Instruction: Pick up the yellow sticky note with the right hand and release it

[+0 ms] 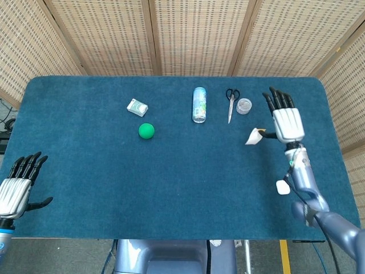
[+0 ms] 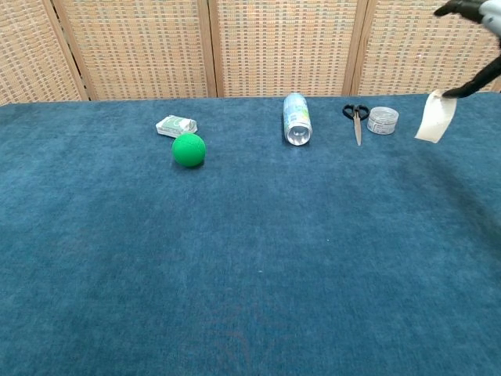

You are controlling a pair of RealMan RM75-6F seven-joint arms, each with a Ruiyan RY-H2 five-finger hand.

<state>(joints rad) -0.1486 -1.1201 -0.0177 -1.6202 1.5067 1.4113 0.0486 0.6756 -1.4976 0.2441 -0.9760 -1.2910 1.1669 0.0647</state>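
Our right hand [image 1: 287,121] is up in the air over the right side of the table, with its fingers spread wide. In the head view the sticky note [image 1: 254,136] hangs off the thumb side of that hand. In the chest view the note [image 2: 434,117] looks pale and curled, and it dangles in the air from a dark fingertip at the top right corner. We cannot tell if the thumb is pinching the note or if it is just stuck there.

Our left hand [image 1: 17,189] is far away at the near left corner of the table. Its fingers are apart and it holds nothing.

Now we go from big to small. We see the table [image 1: 171,188] with its blue cloth on top. Behind it stand woven screens [image 1: 194,34]. A can [image 1: 199,104] lies on its side near the far edge. Black scissors [image 1: 231,103] lie just to the right of the can. A green ball [image 1: 146,131] sits to the left of the can. A small white and green box [image 1: 137,107] lies just behind the ball. A little clear jar [image 1: 244,105] sits just beside the scissors.
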